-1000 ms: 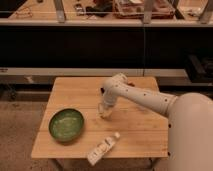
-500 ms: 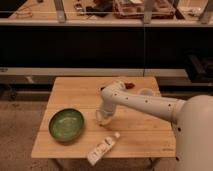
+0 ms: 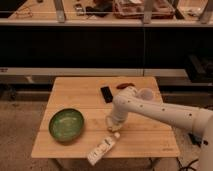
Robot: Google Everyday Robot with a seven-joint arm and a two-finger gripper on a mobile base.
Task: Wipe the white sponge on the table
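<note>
The light wooden table (image 3: 75, 95) fills the middle of the camera view. My white arm reaches in from the right, and my gripper (image 3: 114, 123) points down at the table top, just right of the green bowl and above the white bottle. A small off-white block, the white sponge (image 3: 110, 121), shows at the gripper's tip against the wood. The gripper partly covers it.
A green bowl (image 3: 66, 124) sits front left. A white capped bottle (image 3: 102, 148) lies near the front edge. A black device (image 3: 106, 93), a reddish object (image 3: 125, 85) and a translucent cup (image 3: 145, 93) are at the back. Dark shelving stands behind the table.
My gripper has slid a little toward the table's front and right, with the off-white block at its tip. The arm now lies nearer the front across the right side.
</note>
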